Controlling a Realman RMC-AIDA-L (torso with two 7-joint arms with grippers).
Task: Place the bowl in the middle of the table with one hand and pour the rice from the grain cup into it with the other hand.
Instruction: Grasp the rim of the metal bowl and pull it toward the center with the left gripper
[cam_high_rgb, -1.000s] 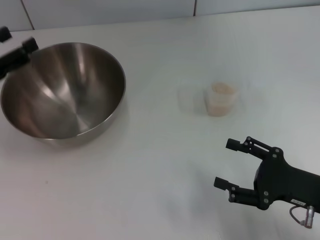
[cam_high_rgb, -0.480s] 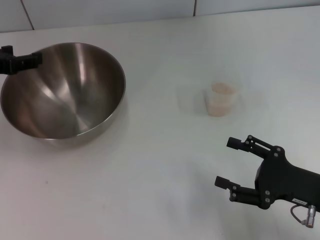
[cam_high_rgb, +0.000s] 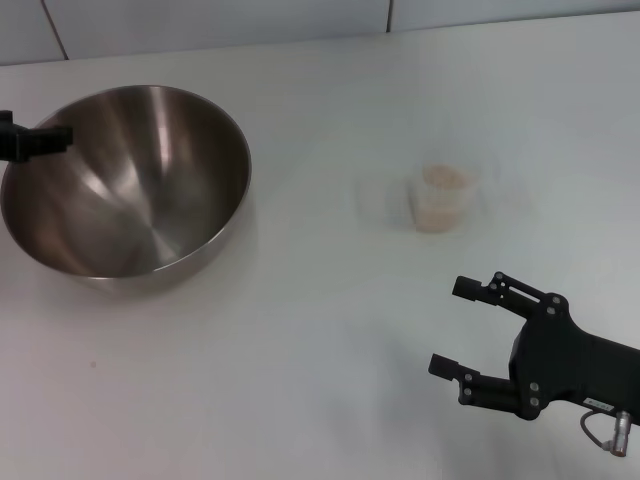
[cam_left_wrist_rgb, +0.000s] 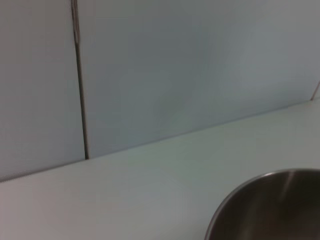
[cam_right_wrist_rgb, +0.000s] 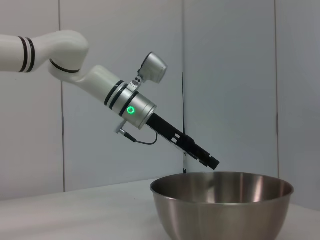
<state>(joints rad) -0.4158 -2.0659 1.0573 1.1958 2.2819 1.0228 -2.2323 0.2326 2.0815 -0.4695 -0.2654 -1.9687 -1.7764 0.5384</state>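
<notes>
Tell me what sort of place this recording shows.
Probably a robot test bench in a lab, not a kitchen: a plain white table before a bare panelled wall, holding only a steel bowl and a small grain cup of rice.

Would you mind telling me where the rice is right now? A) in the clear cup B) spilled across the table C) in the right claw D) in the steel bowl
A: the rice sits in the clear cup standing on the table; the bowl shows bare steel inside.
</notes>
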